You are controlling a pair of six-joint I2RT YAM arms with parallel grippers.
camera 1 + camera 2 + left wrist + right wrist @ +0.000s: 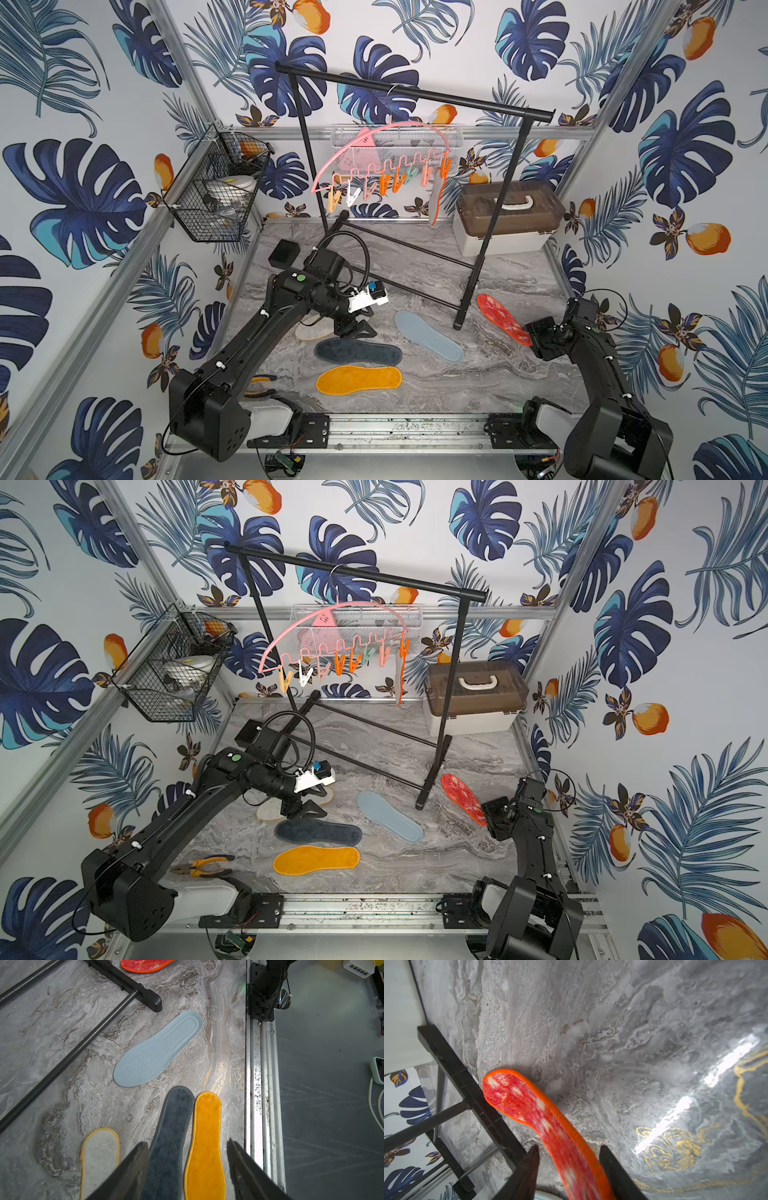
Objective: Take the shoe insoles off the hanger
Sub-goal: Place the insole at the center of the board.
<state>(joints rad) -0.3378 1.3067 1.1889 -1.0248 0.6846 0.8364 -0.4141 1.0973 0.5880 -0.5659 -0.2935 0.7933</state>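
The pink hanger (376, 139) hangs from the black rail, and one red-orange insole (434, 204) is still clipped at its right end. On the marble floor lie an orange insole (359, 379), a navy one (357, 352), a cream one (312, 331) and a blue-grey one (428, 336). My left gripper (187, 1144) hovers open over the navy insole (168, 1147) and the orange insole (206, 1142). A red mesh insole (529, 1105), blurred, runs between the parted jaws of my right gripper (569, 1148), which is open; its far end rests on the floor (496, 313).
The rail's black foot (467, 299) stands beside the red insole. A brown-lidded box (507, 216) sits back right, and a black wire basket (216, 195) hangs on the left wall. Pliers (203, 866) lie front left. A small black box (284, 253) lies behind my left arm.
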